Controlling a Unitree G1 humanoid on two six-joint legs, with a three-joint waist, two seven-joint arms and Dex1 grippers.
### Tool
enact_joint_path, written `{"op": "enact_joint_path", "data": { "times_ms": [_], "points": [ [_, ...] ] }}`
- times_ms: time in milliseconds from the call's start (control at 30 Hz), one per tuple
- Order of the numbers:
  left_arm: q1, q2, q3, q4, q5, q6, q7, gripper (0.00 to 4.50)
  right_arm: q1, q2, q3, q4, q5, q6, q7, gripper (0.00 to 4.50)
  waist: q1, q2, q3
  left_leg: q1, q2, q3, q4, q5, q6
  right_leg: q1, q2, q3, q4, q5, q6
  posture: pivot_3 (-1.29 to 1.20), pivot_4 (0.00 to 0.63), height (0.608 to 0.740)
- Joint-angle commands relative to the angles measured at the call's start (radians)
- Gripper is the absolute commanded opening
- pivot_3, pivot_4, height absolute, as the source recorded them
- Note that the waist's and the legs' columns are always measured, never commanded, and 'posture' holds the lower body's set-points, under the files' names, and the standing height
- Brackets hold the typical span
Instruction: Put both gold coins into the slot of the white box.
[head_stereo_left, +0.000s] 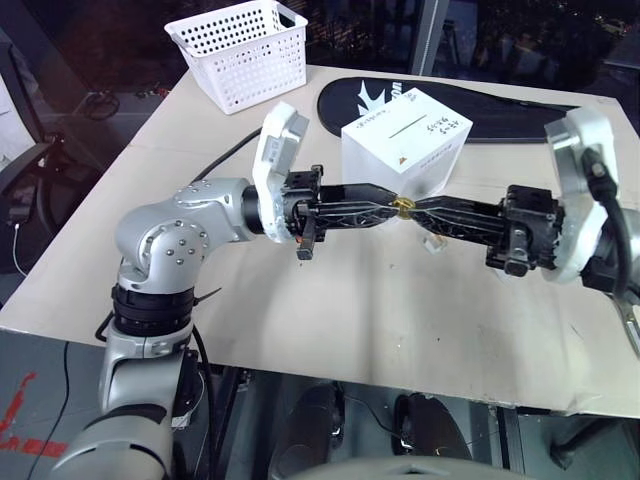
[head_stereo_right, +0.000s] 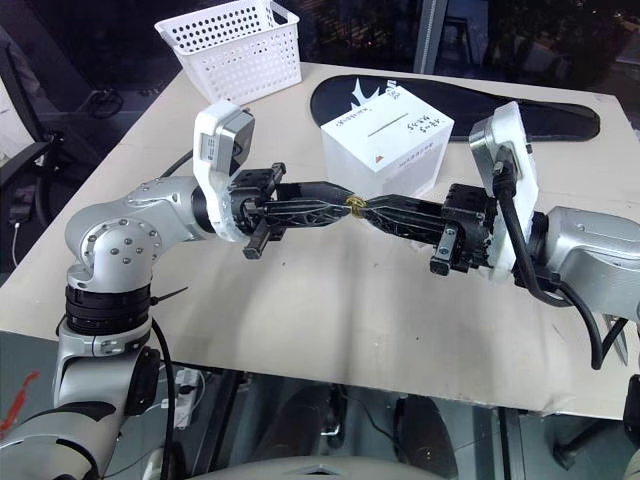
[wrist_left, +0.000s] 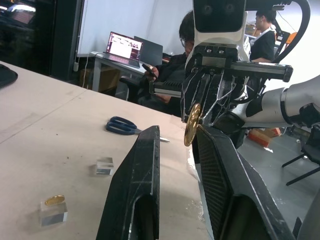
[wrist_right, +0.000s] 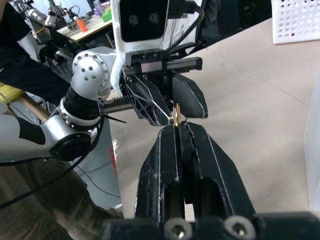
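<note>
my right gripper (wrist_right: 178, 125) pinches one gold coin (head_stereo_left: 404, 206) tip-to-tip with my part-open left gripper (wrist_left: 192, 131), before the white box (head_stereo_left: 405, 141); second coin (wrist_left: 54, 200) on a clear block on the beige desk (head_stereo_left: 330, 320).

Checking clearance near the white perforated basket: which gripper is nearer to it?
Left. The left gripper lies in front of the basket, on its side of the table. The right gripper comes in from the opposite side, in front of the white box.
</note>
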Motion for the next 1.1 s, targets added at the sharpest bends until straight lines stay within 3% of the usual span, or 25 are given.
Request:
{"op": "enact_joint_path", "data": {
  "times_ms": [33, 167, 300, 733, 900, 933, 1067, 1100],
  "points": [
    [-0.018, -0.002, 0.001, -0.019, -0.011, -0.009, -0.015, 1.17, -0.021, -0.016, -0.001, -0.010, 0.025, -0.036, 0.003, 0.00, 0.000, 0.000, 0.000, 0.000, 0.000, 0.000, 0.000, 0.000, 0.000, 0.000, 0.000, 0.000, 0.000, 0.000, 0.000, 0.00, 0.150, 0.740],
    [-0.019, -0.005, 0.001, -0.019, -0.015, -0.006, -0.019, 1.17, -0.026, -0.017, 0.010, -0.012, 0.029, -0.047, 0.002, 0.00, 0.000, 0.000, 0.000, 0.000, 0.000, 0.000, 0.000, 0.000, 0.000, 0.000, 0.000, 0.000, 0.000, 0.000, 0.000, 0.00, 0.150, 0.740],
    [-0.018, -0.007, 0.003, -0.022, -0.031, 0.006, -0.032, 0.10, -0.033, -0.011, 0.027, -0.018, 0.039, -0.060, -0.007, 0.00, 0.000, 0.000, 0.000, 0.000, 0.000, 0.000, 0.000, 0.000, 0.000, 0.000, 0.000, 0.000, 0.000, 0.000, 0.000, 0.00, 0.150, 0.740],
    [-0.026, -0.013, 0.036, 0.007, -0.044, 0.016, -0.035, 0.10, -0.002, 0.005, 0.048, -0.035, 0.024, -0.103, -0.013, 0.00, 0.000, 0.000, 0.000, 0.000, 0.000, 0.000, 0.000, 0.000, 0.000, 0.000, 0.001, -0.001, 0.000, 0.000, 0.000, 0.00, 0.150, 0.740],
    [-0.056, -0.005, 0.070, 0.053, -0.057, 0.018, -0.012, 0.00, 0.052, -0.009, 0.002, -0.052, -0.052, -0.126, -0.008, 1.88, 0.000, 0.000, 0.000, 0.000, 0.000, 0.000, 0.001, 0.000, 0.000, 0.000, 0.001, -0.001, 0.000, 0.000, 0.000, 0.00, 0.150, 0.740],
    [-0.064, -0.005, 0.079, 0.064, -0.064, 0.025, -0.003, 0.00, 0.067, -0.018, -0.014, -0.061, -0.073, -0.130, -0.007, 2.51, 0.000, 0.000, 0.000, 0.000, 0.000, 0.000, 0.001, 0.000, 0.000, 0.000, 0.001, -0.001, 0.000, 0.000, 0.000, 0.00, 0.150, 0.740],
    [-0.120, -0.013, 0.107, 0.127, -0.042, 0.019, 0.060, 0.00, 0.149, -0.069, -0.093, -0.096, -0.193, -0.143, 0.008, 4.26, 0.002, 0.000, 0.000, 0.000, 0.000, -0.001, 0.001, 0.000, 0.000, 0.000, 0.001, -0.001, 0.000, 0.000, 0.001, 0.00, 0.150, 0.740],
    [-0.136, -0.018, 0.111, 0.147, -0.023, 0.008, 0.085, 0.00, 0.169, -0.087, -0.110, -0.108, -0.238, -0.143, 0.018, 4.26, 0.005, 0.000, 0.000, 0.000, 0.000, -0.001, 0.001, 0.000, 0.000, 0.001, 0.001, -0.001, 0.000, 0.000, 0.001, 0.00, 0.150, 0.740]
  ]
}}
